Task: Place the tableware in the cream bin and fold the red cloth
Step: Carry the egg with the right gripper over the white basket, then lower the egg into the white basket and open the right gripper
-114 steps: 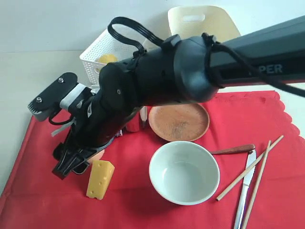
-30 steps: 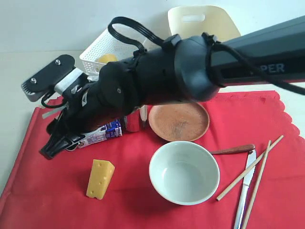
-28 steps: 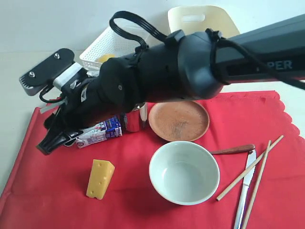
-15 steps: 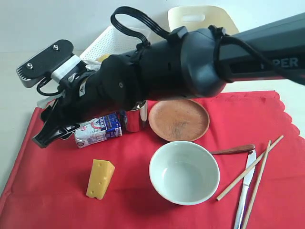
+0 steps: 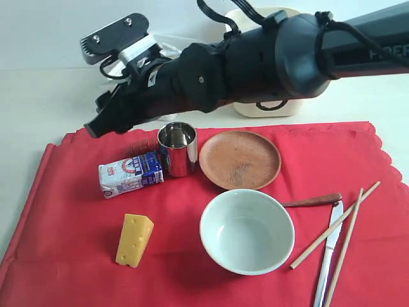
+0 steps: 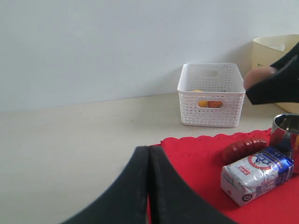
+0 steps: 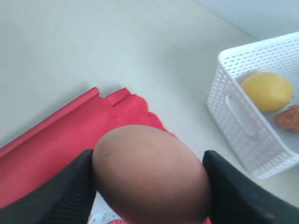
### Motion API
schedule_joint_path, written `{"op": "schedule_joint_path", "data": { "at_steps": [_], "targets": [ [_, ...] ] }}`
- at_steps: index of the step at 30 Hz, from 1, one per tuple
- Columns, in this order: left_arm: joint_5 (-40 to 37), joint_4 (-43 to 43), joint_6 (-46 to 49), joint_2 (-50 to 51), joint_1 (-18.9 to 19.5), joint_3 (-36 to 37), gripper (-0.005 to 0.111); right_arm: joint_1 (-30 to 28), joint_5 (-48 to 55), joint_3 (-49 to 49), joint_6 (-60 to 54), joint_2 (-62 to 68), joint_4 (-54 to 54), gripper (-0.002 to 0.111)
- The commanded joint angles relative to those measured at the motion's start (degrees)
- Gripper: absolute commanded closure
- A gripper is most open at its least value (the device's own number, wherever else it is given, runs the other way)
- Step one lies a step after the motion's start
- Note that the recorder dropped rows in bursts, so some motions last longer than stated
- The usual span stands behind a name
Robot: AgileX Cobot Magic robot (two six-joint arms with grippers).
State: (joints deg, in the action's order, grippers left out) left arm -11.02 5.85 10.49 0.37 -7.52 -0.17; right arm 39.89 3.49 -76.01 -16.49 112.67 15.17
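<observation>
My right gripper [image 7: 149, 175] is shut on a brown egg [image 7: 149, 170] and hangs above the back left edge of the red cloth [image 5: 70, 256], near the white basket. On the cloth lie the tableware: a steel cup [image 5: 177, 148], a wooden plate [image 5: 239, 160], a pale bowl [image 5: 246, 231], a spoon [image 5: 313, 201], a knife [image 5: 327, 256] and chopsticks [image 5: 345, 224]. The cream bin [image 5: 271, 110] stands behind the cloth, mostly hidden by the right arm. My left gripper [image 6: 149, 154] is shut with nothing in it, low over the cloth's left corner.
A white perforated basket [image 6: 212, 95] holds a lemon [image 7: 266, 91] beside the cream bin. A milk carton [image 5: 131, 174], a cheese wedge [image 5: 134, 239] and a dark red sausage [image 6: 243, 148] lie on the left half of the cloth.
The right gripper has risen from low over the cloth's left side and swung back and to the right with the egg, uncovering the carton and cup.
</observation>
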Motion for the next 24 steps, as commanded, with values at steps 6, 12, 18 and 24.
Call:
{"op": "schedule_joint_path", "data": {
  "at_steps": [6,12,18,24],
  "targets": [
    [0.0,0.0,-0.1,-0.4,0.3,0.2,0.105,-2.0,-6.1,-3.3,0.0,2.2,-0.5,0.108],
    [0.0,0.0,-0.2,-0.4,0.3,0.2,0.105,-5.0,-0.5,-12.3,0.1,7.7,-0.5,0.108],
    [0.0,0.0,-0.2,-0.4,0.3,0.2,0.105,-7.8,1.1,-21.0,0.2,13.7,-0.5,0.108],
    [0.0,0.0,-0.2,-0.4,0.3,0.2,0.105,-10.6,1.1,-26.9,4.5,19.0,-0.3,0.108]
  ]
}}
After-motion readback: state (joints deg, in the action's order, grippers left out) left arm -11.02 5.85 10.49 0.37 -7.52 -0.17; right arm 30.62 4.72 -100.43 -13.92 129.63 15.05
